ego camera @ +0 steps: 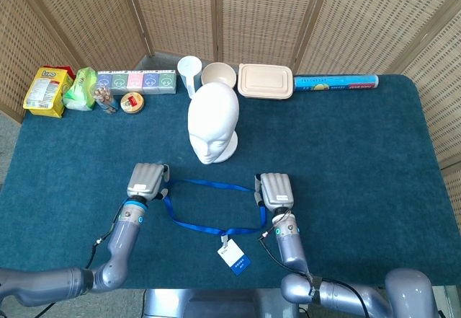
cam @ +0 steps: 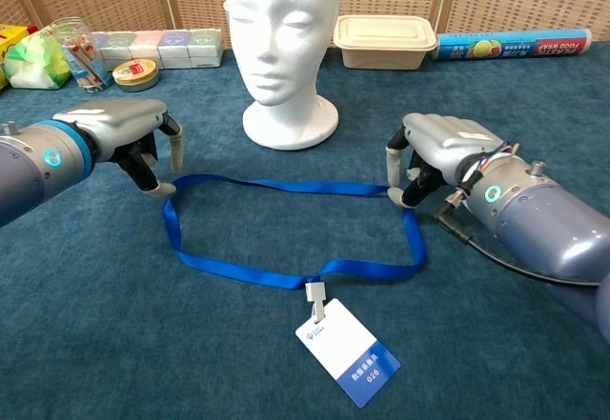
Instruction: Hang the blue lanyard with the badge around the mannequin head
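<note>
Your left hand (cam: 119,127) fingers (cam: 175,150) apart at the blue lanyard (cam: 286,234) loop's left end, right hand (cam: 440,144) fingers pinching its right end, mannequin head (cam: 283,34) beyond both.

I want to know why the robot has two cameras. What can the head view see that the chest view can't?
Only the head view shows the white cup and bowl behind the mannequin head, plus the whole table and the top of the head.

Only the chest view shows the mannequin's face from the front and the badge's printing close up.

Both show the blue lanyard lying flat, with the left hand and right hand at its two ends.
</note>
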Motion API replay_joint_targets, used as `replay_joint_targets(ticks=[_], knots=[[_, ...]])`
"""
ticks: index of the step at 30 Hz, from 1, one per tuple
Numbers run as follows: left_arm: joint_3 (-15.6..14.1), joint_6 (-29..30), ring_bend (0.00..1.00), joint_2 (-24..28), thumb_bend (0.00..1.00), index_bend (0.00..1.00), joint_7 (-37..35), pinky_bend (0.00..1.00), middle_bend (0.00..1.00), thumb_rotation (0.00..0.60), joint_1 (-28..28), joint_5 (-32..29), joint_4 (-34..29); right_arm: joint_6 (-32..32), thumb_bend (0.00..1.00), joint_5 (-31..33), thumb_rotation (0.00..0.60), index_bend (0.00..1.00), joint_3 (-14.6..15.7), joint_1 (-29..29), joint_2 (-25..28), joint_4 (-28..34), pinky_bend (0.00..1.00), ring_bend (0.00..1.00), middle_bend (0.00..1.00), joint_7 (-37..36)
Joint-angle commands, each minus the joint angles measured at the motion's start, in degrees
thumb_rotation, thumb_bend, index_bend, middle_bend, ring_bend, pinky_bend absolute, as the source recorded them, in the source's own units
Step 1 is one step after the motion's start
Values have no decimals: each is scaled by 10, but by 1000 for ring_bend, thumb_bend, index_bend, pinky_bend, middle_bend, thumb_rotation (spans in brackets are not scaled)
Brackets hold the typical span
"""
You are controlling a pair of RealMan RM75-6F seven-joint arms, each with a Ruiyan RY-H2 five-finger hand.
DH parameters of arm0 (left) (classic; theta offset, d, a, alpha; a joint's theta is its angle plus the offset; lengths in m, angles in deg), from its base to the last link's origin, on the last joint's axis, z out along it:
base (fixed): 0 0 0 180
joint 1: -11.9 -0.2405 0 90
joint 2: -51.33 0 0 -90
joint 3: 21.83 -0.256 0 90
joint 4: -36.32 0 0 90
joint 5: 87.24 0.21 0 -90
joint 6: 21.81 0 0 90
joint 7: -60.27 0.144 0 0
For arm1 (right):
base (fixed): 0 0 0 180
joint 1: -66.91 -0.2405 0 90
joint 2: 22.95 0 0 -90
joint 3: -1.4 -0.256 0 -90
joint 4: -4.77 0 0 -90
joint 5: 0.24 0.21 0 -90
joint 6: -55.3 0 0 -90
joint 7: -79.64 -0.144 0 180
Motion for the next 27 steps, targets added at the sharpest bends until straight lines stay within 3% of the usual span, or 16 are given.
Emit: replay_joint_targets(ticks=[1,8,27], knots=[[6,-7,1000,-9,285,505,-6,1000,1000,600,9,-15,14,-1,506,2,600,637,1,0,0,-2,1000,1000,976,0],[17,-9,1000,-18,282,506,-26,1000,1000,600,22,-30,21,-6,507,8,600,638,1,-2,-2,-9,1000,1000,976,0],[15,-14,1000,-25,277,505,-28,1000,1000,600,46,-85,43,-19,506,19,600,639,1,-3,-4,-20,1000,1000,976,-10]])
